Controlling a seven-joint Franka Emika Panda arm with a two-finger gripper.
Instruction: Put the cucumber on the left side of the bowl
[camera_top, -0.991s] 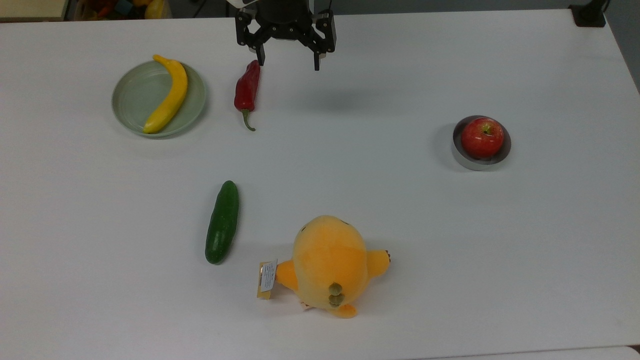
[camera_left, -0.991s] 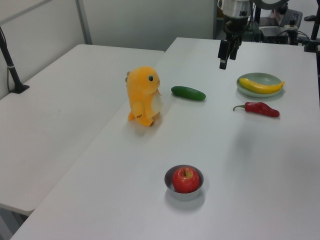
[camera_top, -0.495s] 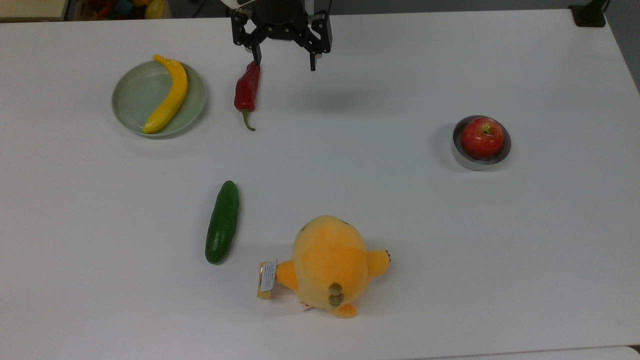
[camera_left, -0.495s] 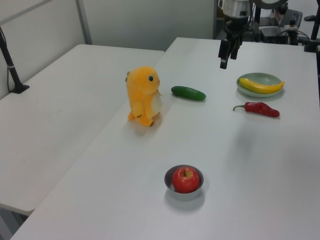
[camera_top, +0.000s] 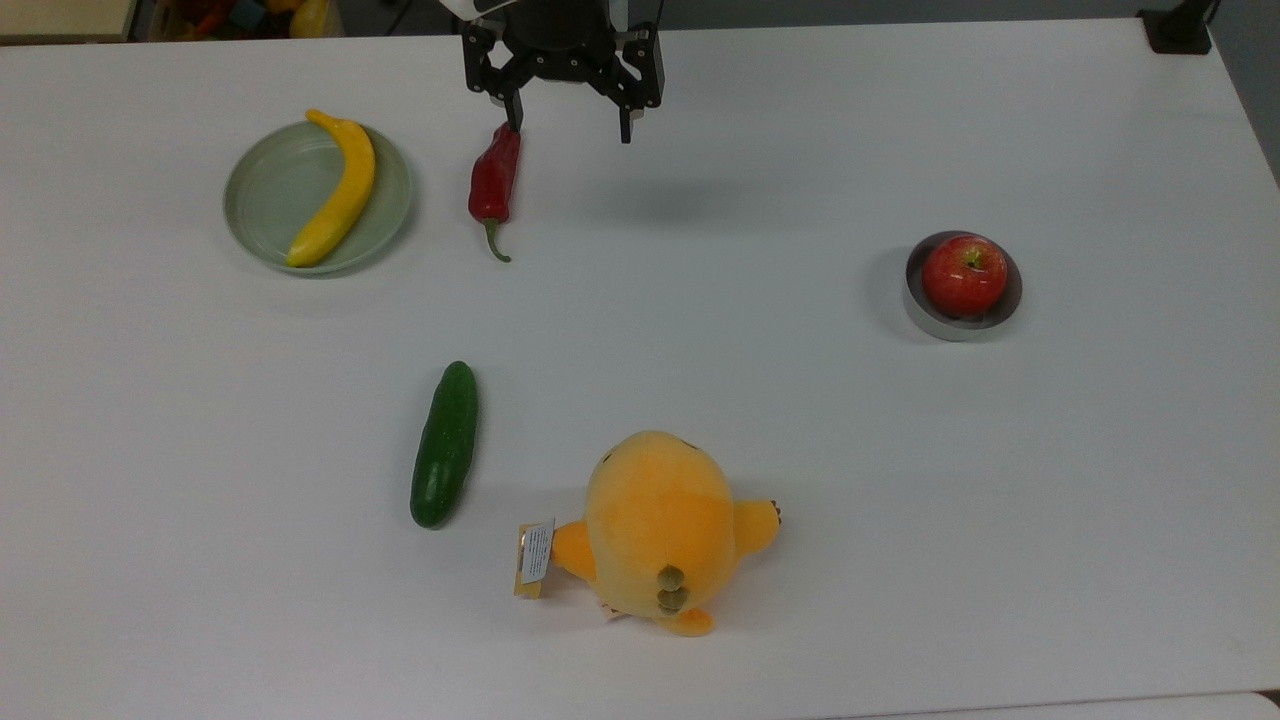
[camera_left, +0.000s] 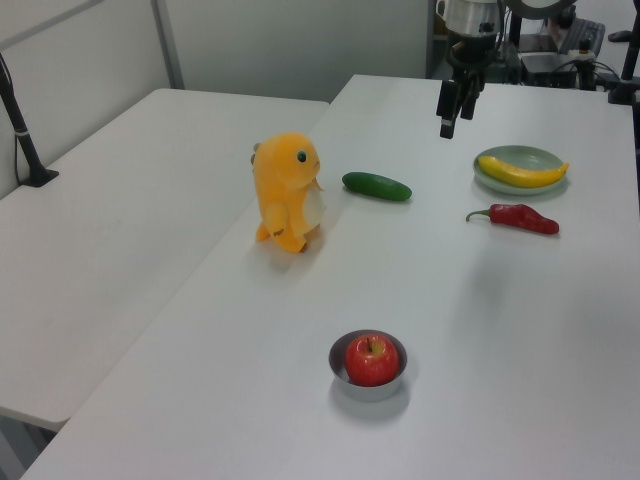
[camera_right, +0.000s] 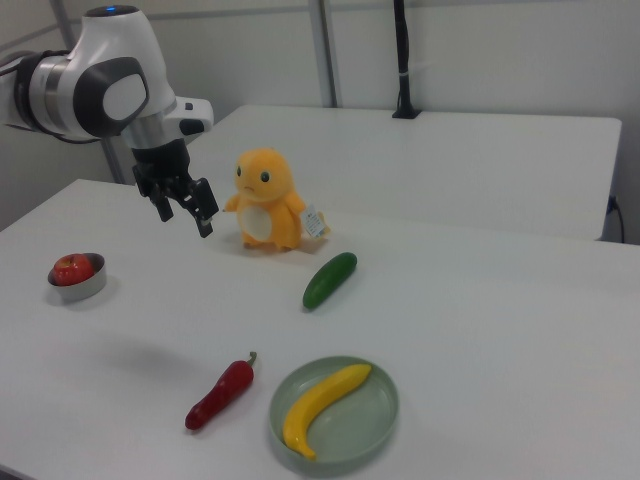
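The dark green cucumber (camera_top: 445, 445) lies flat on the white table, left of the plush toy in the top view; it also shows as the cucumber (camera_left: 377, 186) and the cucumber (camera_right: 330, 279). The small grey bowl (camera_top: 935, 322) sits at the top view's right with a red apple (camera_top: 964, 275) inside; bowl (camera_left: 346, 381), bowl (camera_right: 90, 287). My gripper (camera_top: 570, 130) hangs open and empty above the table's far edge, far from the cucumber, near the chili's tip; gripper (camera_left: 446, 126), gripper (camera_right: 185, 217).
A red chili pepper (camera_top: 494, 184) lies below the gripper's left finger in the top view. A pale green plate (camera_top: 270, 195) holding a yellow banana (camera_top: 336, 190) sits at the upper left. An orange plush toy (camera_top: 658, 530) stands just right of the cucumber.
The gripper has barely moved over the second. Nothing on the table has moved.
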